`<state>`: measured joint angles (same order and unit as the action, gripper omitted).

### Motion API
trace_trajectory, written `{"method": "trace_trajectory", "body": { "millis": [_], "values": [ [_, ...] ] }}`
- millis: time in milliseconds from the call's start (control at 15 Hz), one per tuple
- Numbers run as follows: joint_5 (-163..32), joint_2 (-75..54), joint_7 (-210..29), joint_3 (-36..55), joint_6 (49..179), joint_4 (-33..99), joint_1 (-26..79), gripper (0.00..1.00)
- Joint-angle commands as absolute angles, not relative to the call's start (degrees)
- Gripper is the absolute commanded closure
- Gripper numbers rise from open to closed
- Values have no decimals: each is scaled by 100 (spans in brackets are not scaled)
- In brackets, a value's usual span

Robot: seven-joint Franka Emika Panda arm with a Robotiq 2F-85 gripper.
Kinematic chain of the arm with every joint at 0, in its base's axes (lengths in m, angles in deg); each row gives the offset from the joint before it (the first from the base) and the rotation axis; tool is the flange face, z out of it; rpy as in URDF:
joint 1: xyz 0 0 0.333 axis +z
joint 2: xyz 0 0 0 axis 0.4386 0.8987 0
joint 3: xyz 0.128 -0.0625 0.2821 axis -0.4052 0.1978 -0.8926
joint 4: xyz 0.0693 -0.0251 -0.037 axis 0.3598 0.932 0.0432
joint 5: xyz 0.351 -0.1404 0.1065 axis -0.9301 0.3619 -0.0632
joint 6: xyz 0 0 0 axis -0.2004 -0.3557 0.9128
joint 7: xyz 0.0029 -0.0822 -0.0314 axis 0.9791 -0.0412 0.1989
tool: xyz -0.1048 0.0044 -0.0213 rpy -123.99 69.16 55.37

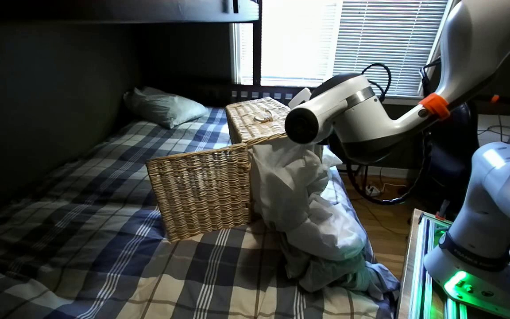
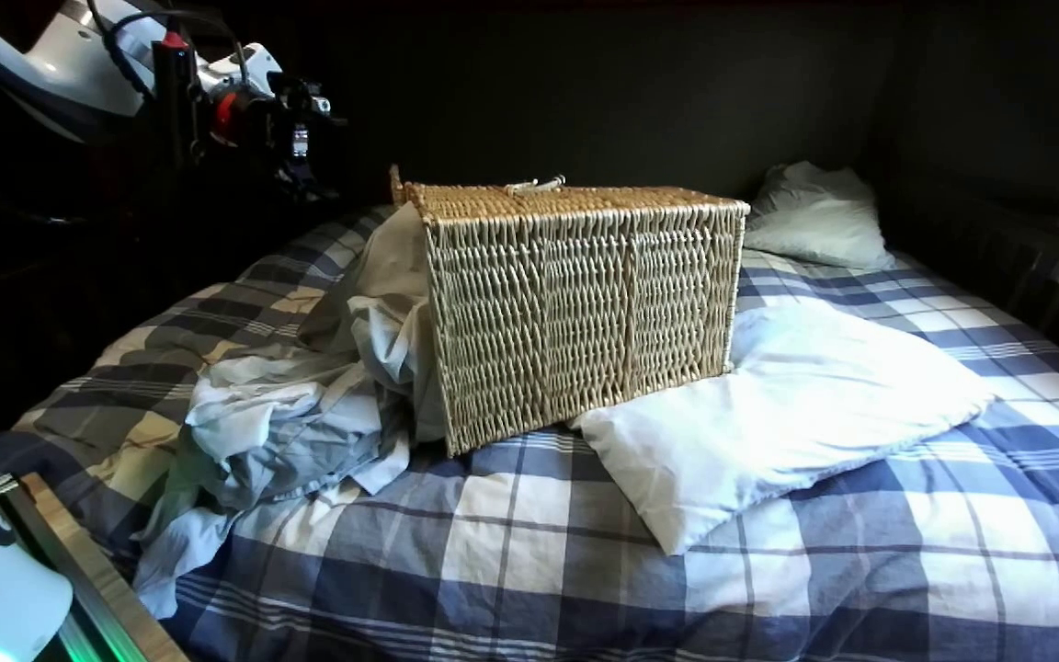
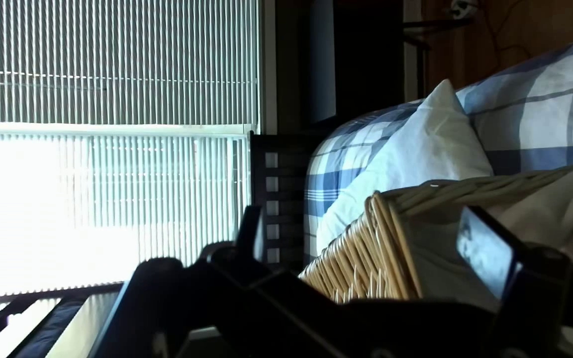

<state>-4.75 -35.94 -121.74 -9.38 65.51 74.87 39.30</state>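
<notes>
End effector (image 3: 365,227) is being held wide & empty; basket (image 2: 585,313) is being seen ahead & lower, w/ long side pointing away.

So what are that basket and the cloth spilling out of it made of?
The basket looks like wicker, tan with a slight sheen: slim strands interlace across its sides, though imitation cane is possible. The cloth seems soft, matte fabric, perhaps cotton: it crumples into loose folds and shows no gloss.

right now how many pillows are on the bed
2: a greyish pillow by the dark wall, a white pillow by the wicker basket; others may be hidden.
</notes>
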Motion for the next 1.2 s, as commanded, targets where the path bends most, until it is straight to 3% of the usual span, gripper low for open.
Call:
{"method": "trace_trajectory", "body": {
  "millis": [0,467,1133],
  "values": [
    [-477,-3598,-12175,-922,6539,7477,3964,0],
    [324,-3314,-11894,-773,7294,7458,3874,0],
    [1388,-2918,-11530,-232,9618,7438,3449,0]
  ]
}}
